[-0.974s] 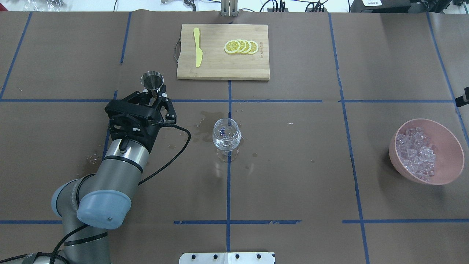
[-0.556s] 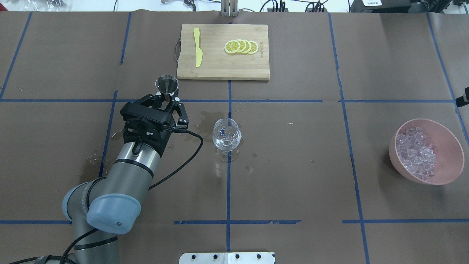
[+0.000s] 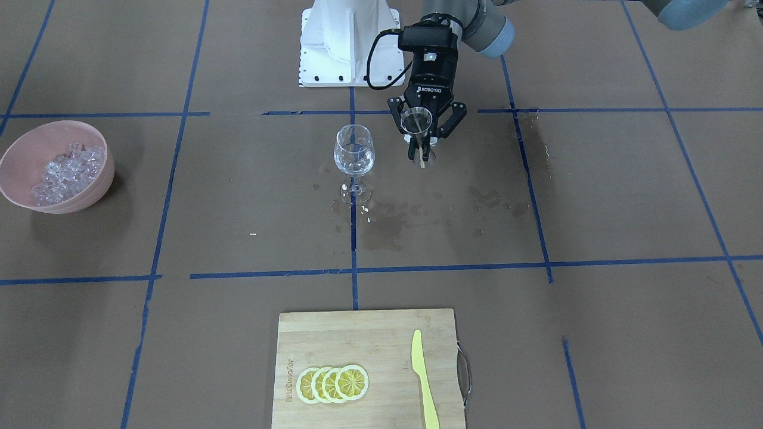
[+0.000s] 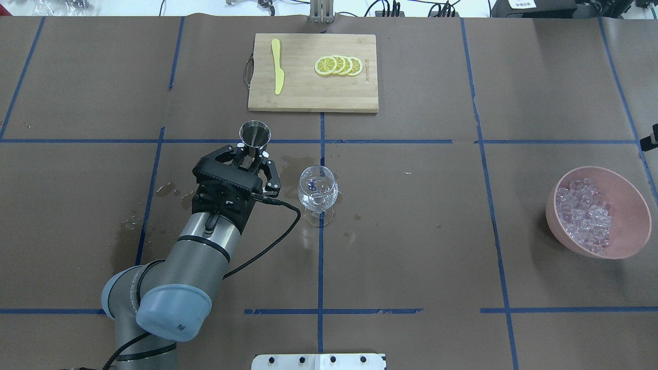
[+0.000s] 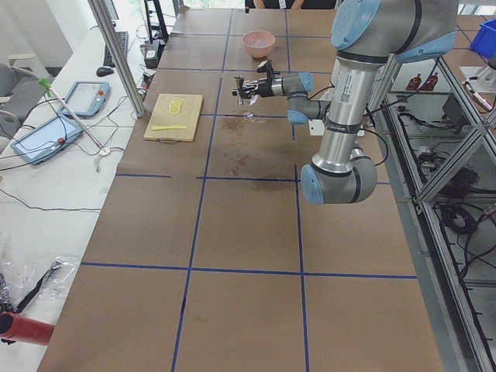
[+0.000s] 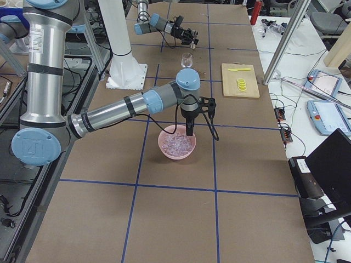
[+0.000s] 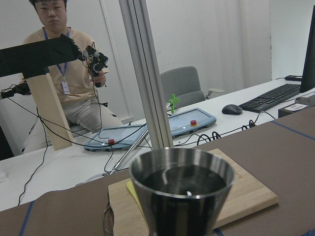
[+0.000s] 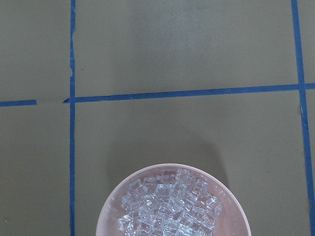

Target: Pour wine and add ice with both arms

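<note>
Left arm (image 4: 205,241): the left claw (image 4: 253,152) is clenched on the narrow waist of a steel measuring cup (image 4: 254,134) and holds it upright above the bench (image 4: 411,246), just beside the wine glass (image 4: 318,192) on the robot's left and apart from it. In the overhead view the claw body hides the lower half of the cup.

The wine: I cannot confirm it. From the left wrist camera the cup's inside is dark, with one small glint, and its lower part is cut off by the frame edge. No liquid level can be read. The glass bowl shows glints and reflections, and I cannot tell whether it holds anything. Wet patches darken the brown paper around the foot of the glass.

The ice (image 4: 583,213) lies heaped in a pink bowl (image 4: 631,216) at the robot's right end of the bench, well apart from the glass. The right wrist camera cuts off the near part of the bowl.

Right arm (image 6: 126,107): it shows best in the right-end view, with the right claw (image 6: 188,130) pointing down over the bowl. That claw is released.

At the far edge, a cutting board (image 4: 308,97) carries overlapping lemon slices (image 4: 339,65) and a yellow knife (image 4: 277,67).
</note>
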Controlling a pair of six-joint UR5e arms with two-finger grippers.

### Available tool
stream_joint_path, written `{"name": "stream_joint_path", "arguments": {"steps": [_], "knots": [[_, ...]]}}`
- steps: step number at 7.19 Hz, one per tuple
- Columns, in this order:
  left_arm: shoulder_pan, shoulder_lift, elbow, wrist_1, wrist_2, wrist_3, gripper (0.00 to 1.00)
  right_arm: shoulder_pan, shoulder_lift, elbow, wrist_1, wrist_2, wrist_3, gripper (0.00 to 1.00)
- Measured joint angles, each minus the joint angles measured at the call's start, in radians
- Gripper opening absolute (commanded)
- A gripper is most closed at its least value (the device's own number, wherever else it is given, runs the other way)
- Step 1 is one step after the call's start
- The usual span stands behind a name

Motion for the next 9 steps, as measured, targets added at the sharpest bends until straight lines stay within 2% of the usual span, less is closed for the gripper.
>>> {"name": "stream_joint_path", "arguments": {"steps": [9], "knots": [[0.049,-0.048,0.041,0.002,0.006,0.146,0.00,0.000,-0.001,-0.013,0.000,0.001,0.000,1.00]]}}
